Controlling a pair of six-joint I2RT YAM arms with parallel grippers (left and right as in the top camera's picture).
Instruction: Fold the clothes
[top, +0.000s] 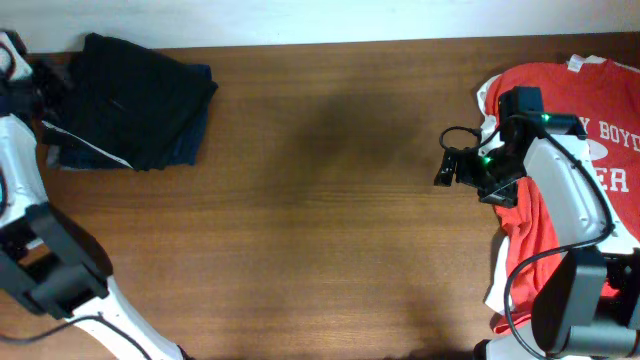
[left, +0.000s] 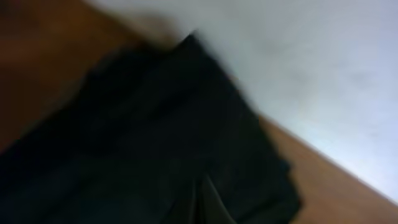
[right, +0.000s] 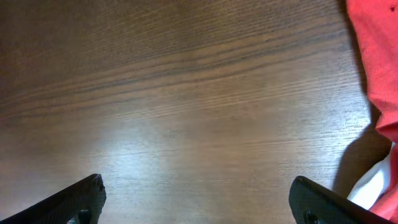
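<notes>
Overhead view: the black garment (top: 135, 100) lies as a compact bundle at the far-left corner of the table (top: 320, 230), with a dark navy one (top: 195, 140) showing under its near edge. I judge both folded and put aside. The red T-shirt (top: 560, 85) lies rumpled at the table's right edge, partly under my right arm; it appears unfolded, so that is what remains. My left gripper (top: 48, 75) sits at the black bundle's outer edge, and my right gripper (top: 445, 165) hangs over bare table just inside the red shirt.

Left wrist view: blurred. The black garment (left: 155, 143) fills most of the frame, with the table (left: 37, 50) on either side. My fingers show faintly at the bottom centre. The jaws are closed, but I cannot tell whether any cloth is pinched between them.

Right wrist view: my right gripper (right: 199, 199) stands fully spread, its fingers (right: 81, 199) apart over the table (right: 186, 93). It holds and touches nothing. The red T-shirt (right: 373, 62) lies along the table's right side, clear of both fingers.
</notes>
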